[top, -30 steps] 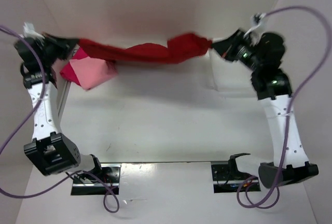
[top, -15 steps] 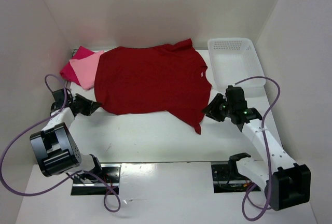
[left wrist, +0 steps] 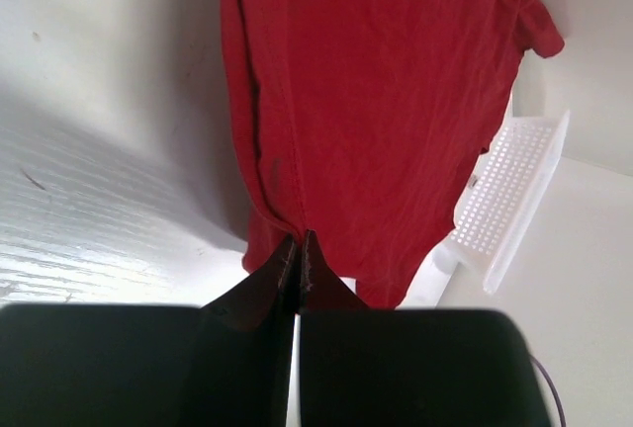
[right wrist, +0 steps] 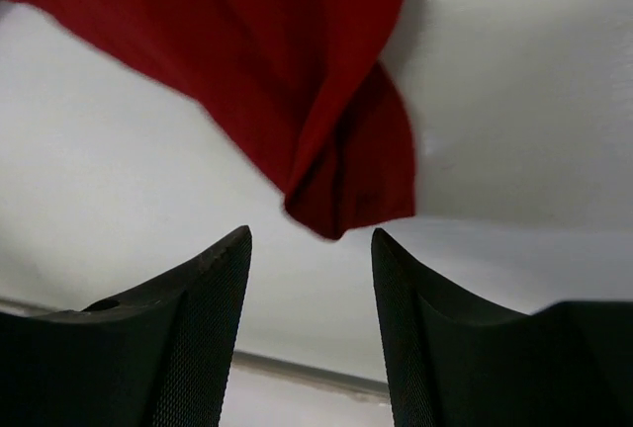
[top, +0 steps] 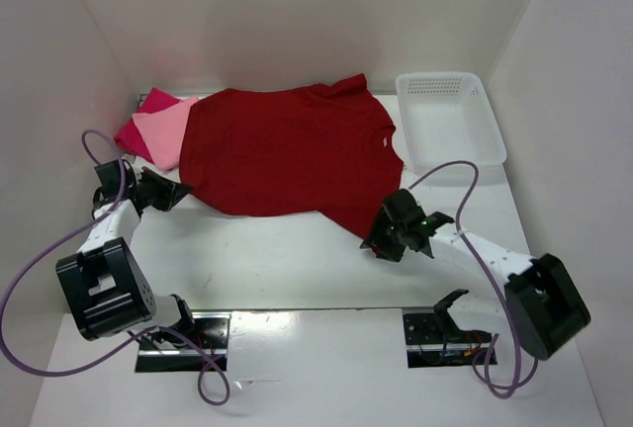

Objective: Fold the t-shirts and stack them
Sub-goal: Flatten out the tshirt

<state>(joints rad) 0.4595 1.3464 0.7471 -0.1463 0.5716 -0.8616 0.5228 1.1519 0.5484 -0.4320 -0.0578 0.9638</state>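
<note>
Softly creased dark red t-shirt (top: 287, 155), lattice basket (top: 450, 126)

Dark red t-shirt (top: 287, 155): solid col. Pale pink t-shirt (top: 163, 135) & crimson-pink t-shirt (top: 146, 106): solid too. Basket (top: 450, 126): white, lattice patt. Table (top: 277, 259): white, faint scuffs.

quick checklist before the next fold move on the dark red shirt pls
1. Hold of the left gripper: ok, shut on the near left corner of the dark red shirt.
2. State of the right gripper: ok, open, with the sleeve just ahead and not gripped.
3. Shirt lying flat: not ok, that sleeve is bunched.
4. Clear of the pale pink shirt: cannot tell, their edges meet.
5. White basket out of the way: ok, off to the shirt's right.
</note>
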